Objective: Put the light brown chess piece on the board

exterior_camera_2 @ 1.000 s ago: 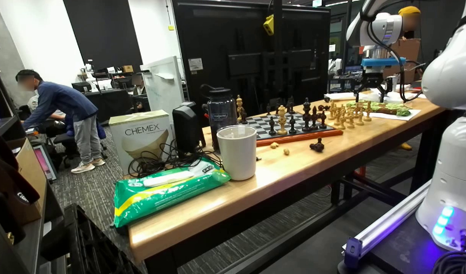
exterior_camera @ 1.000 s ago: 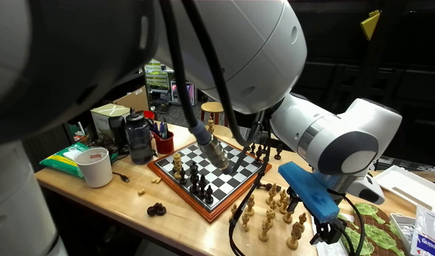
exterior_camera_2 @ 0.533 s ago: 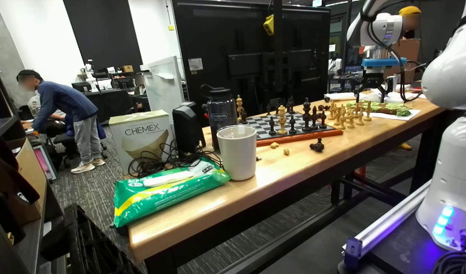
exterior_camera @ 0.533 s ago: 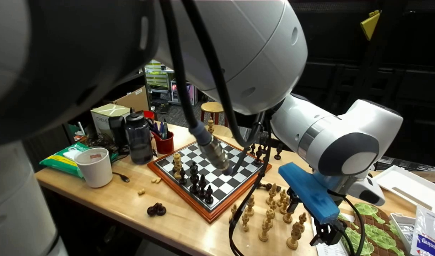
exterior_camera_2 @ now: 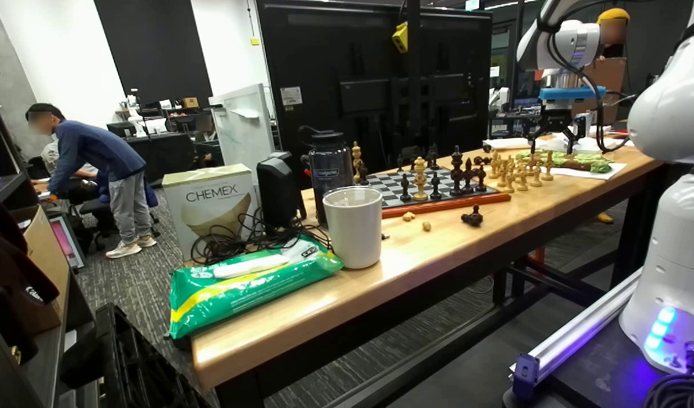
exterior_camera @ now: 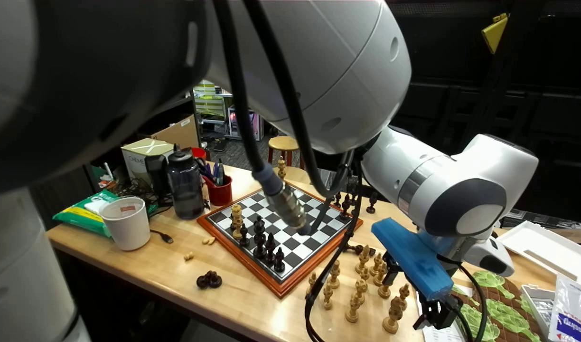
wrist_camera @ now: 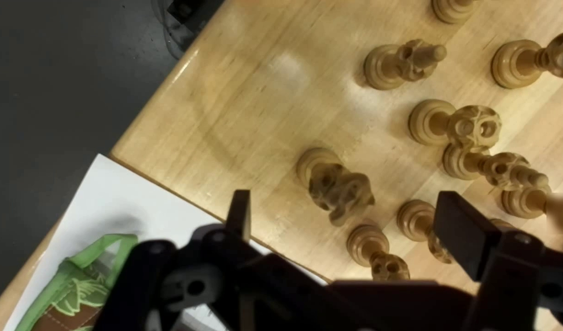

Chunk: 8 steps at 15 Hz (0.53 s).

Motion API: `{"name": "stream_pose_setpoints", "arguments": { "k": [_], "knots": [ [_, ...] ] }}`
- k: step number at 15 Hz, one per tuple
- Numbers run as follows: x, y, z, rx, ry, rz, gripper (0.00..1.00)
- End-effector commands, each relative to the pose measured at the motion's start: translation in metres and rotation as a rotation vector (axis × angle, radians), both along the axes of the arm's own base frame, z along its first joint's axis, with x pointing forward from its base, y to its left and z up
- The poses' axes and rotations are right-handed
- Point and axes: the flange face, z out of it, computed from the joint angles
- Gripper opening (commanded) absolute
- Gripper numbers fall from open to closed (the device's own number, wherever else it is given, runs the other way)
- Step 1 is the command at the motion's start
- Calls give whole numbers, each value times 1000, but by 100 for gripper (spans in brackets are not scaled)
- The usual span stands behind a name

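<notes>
Several light brown chess pieces stand on the table outside the board. One with a carved, knight-like top [wrist_camera: 339,191] shows between my fingertips in the wrist view; other light brown pieces [wrist_camera: 368,246] stand close by. The group also shows in both exterior views [exterior_camera: 352,304] [exterior_camera_2: 508,175]. My gripper [wrist_camera: 346,193] is open and empty, its fingers apart above the pieces; it shows in an exterior view [exterior_camera_2: 552,144], above the table near the group. The board [exterior_camera: 245,259] has a reddish-brown frame; it also shows in an exterior view [exterior_camera_2: 449,205]. The arm's cables hide part of it.
Dark pieces [exterior_camera: 269,249] and a tall light brown piece [exterior_camera: 237,221] stand on the board. A fallen dark piece [exterior_camera: 209,280] lies before it. A leaf-patterned mat [exterior_camera: 497,299] lies beside the group. A white cup [exterior_camera: 125,223] and dark bottle [exterior_camera: 185,185] stand further off.
The arm and gripper have barely moved. The chess pieces and the board have not moved.
</notes>
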Motion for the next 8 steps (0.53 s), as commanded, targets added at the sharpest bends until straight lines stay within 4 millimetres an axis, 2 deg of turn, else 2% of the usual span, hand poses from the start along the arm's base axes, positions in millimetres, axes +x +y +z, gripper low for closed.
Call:
{"name": "stream_pose_setpoints", "arguments": {
  "k": [1,8],
  "knots": [
    [-8,6,6,17,-15,-3,100],
    [-11,9,2,23,-15,-5,100]
  ]
}}
